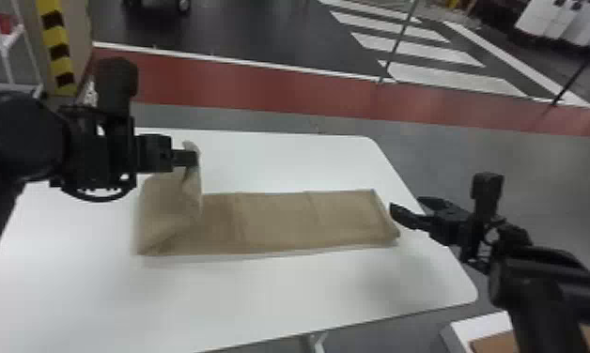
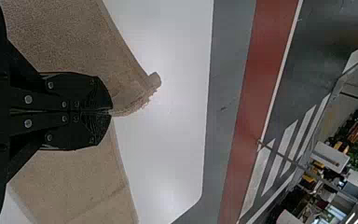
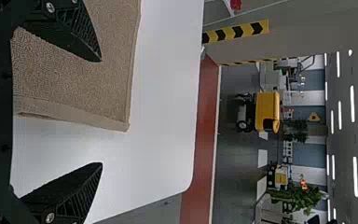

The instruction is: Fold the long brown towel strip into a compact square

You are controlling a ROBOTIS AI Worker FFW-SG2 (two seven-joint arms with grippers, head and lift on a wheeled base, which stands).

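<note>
— Getting anywhere with the folding?

— Only beginning, judging by the lie of the cloth. Holding the left end of the brown towel strip [image 1: 303, 218] up off the white table [image 1: 261, 300], with a far corner pinched firmly between the fingers of the left gripper [image 1: 191, 158].

— Counting as a finished fold?

— Not quite. Forming a raised flap, but not yet lying down over the rest. Probably needing to be laid rightward and smoothed, then turned over at least once more before making a compact square.

— Helping with the right gripper [image 3: 101, 112]?

— Not gripping anything with that one. Holding its two fingers wide apart beside the strip's right end, with one overlapping the cloth in the right wrist view.

— Looking neat or rumpled, down on the table?

— Looking fairly neat through the middle and right: lying flat and long, running from left to right, showing faint creases across the width and a hem along the edge. Appearing slightly rough and napped up close. Bending upward at the left into a loose, soft curl, slanting towards the left gripper and poking a bit of edge out past the fingertips.
</note>
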